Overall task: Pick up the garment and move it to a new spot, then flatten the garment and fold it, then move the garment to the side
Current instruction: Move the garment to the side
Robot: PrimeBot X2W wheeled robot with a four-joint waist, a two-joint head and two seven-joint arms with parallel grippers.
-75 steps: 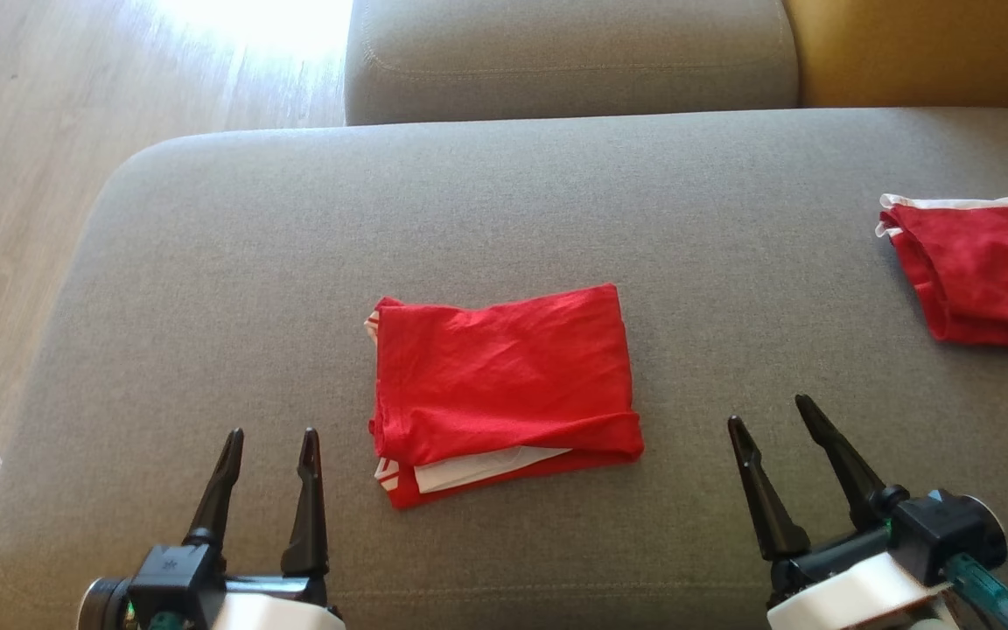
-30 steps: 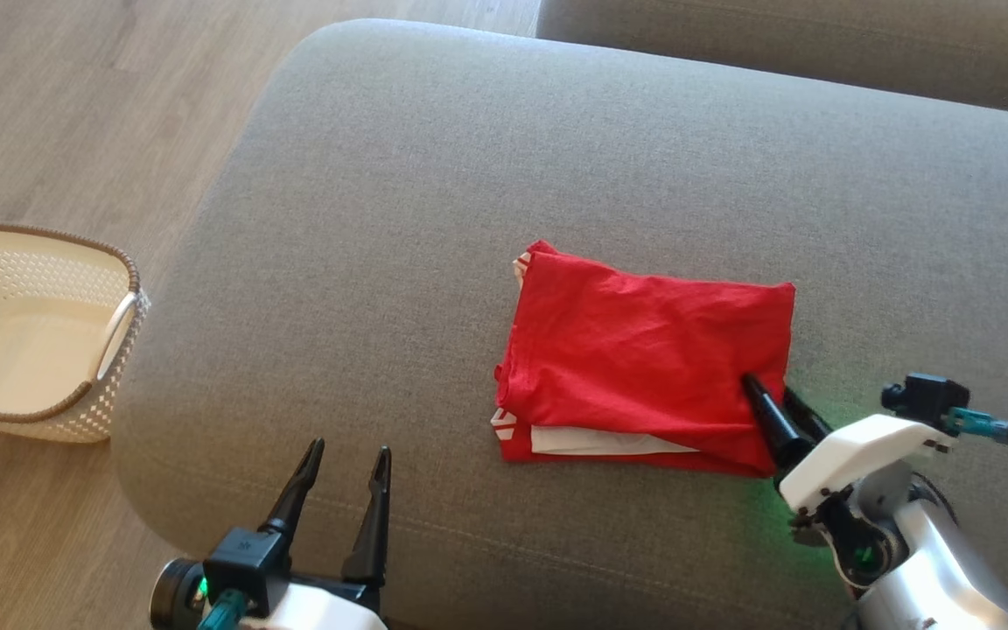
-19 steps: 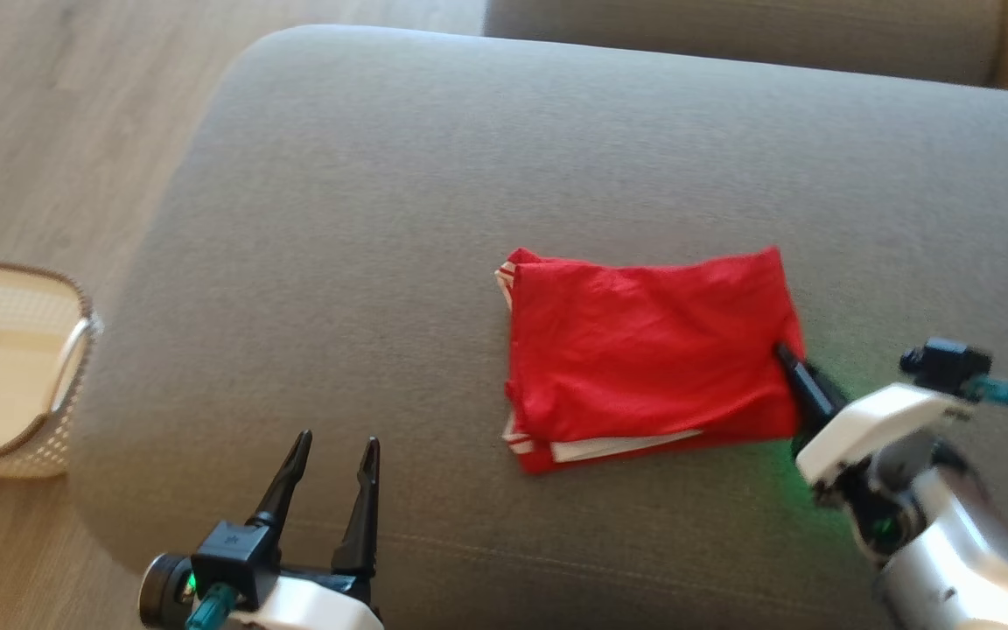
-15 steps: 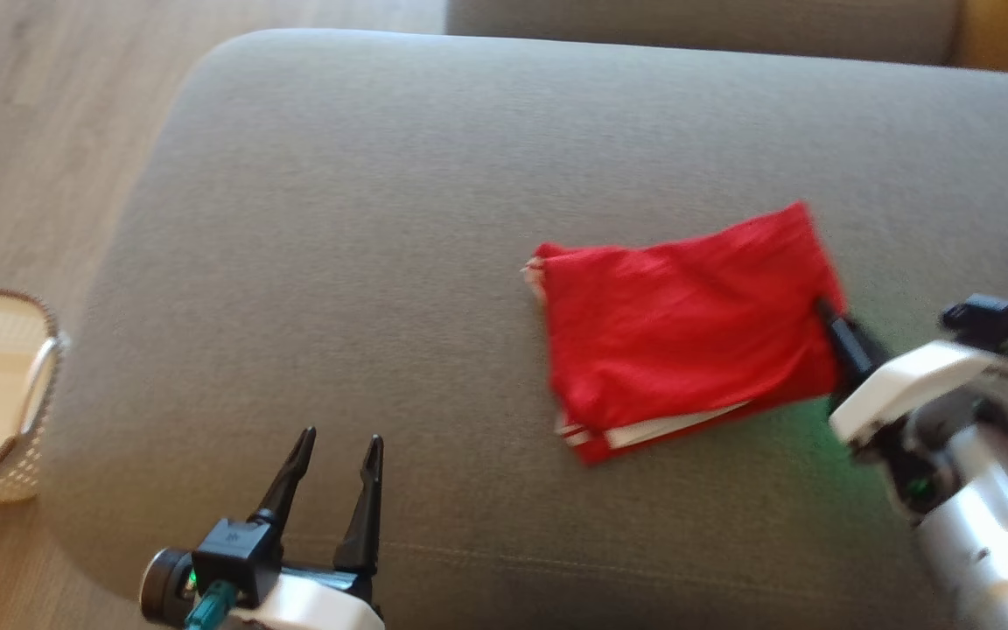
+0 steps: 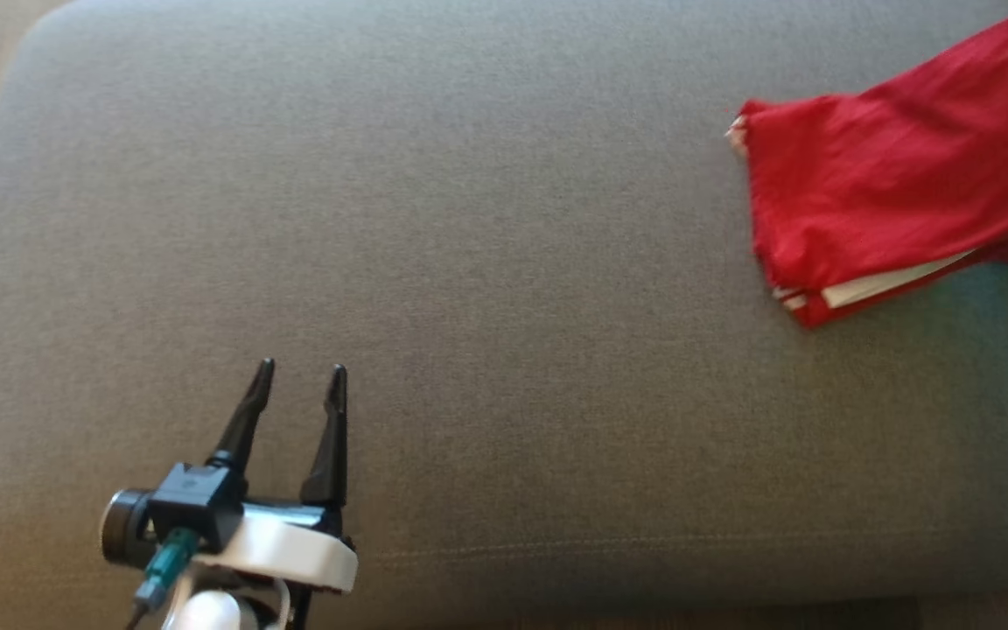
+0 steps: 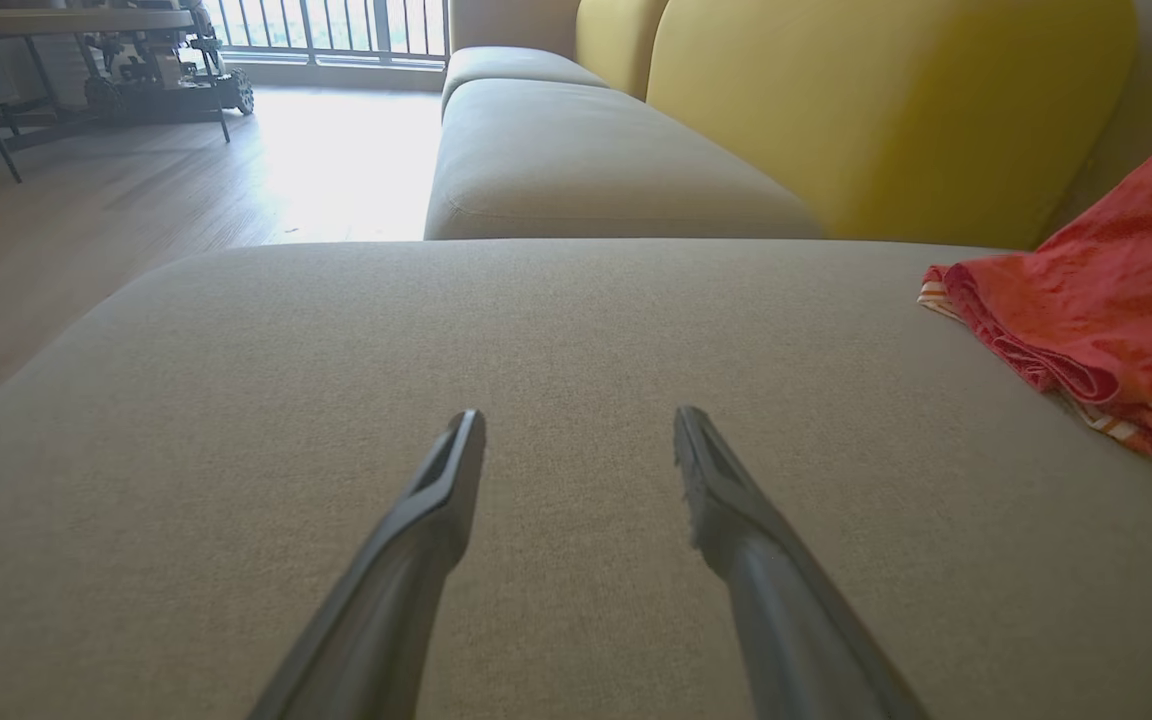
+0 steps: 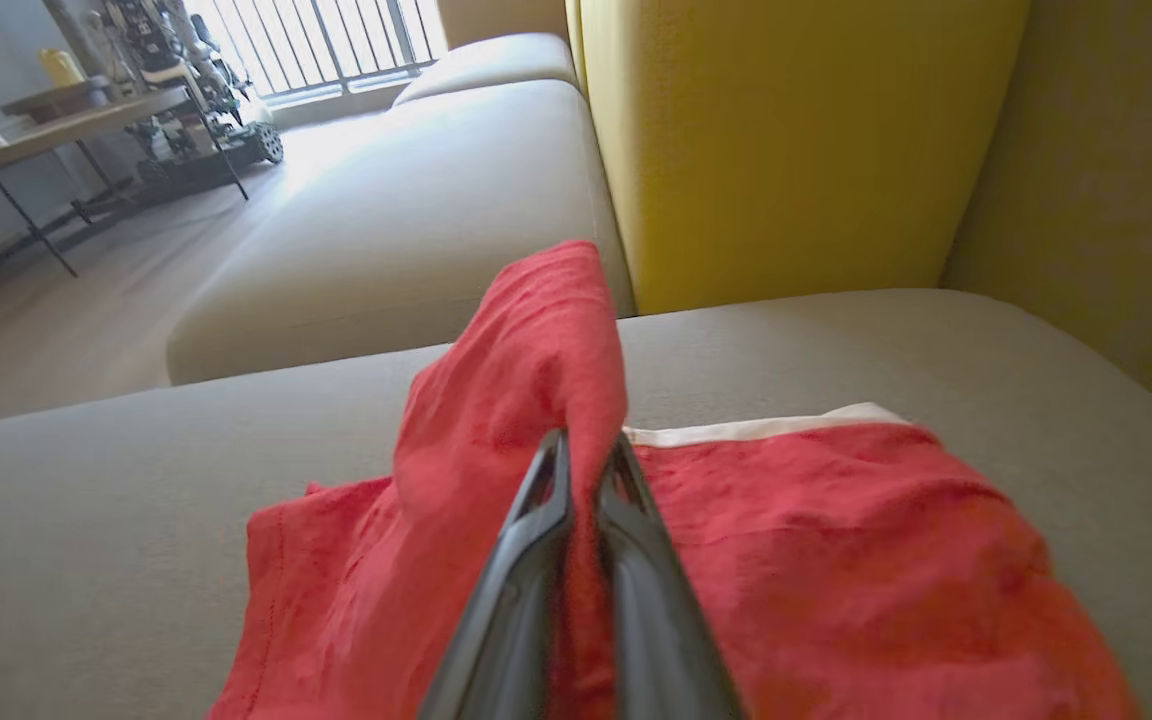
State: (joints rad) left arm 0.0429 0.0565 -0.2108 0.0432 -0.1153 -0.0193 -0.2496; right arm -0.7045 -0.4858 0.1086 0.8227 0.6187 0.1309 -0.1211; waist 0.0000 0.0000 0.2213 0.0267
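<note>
A wide grey sofa cushion [image 5: 469, 219] seen from above. A red garment [image 5: 889, 184], folded into a rough rectangle with a white layer showing at its lower edge, lies at 2 o'clock in the head view, close to the frame's right edge. The left gripper [image 5: 302, 367] hovers over bare cushion at 7 o'clock, its two dark fingers parted and holding nothing.

In the right wrist view, the right gripper [image 7: 588, 450] has its fingers pinched together on one edge of the garment, and the cloth peaks upward between them. At 3 o'clock from the pinch lies a second red cloth [image 7: 836, 520] with a white band. A yellow backrest [image 7: 786, 130] stands at 12 o'clock.

Folding looks finished, so this is probably the last step, shifting the garment aside. The next move calls for a low, gentle drag or carry so the layers stay stacked, then opening the fingers.
</note>
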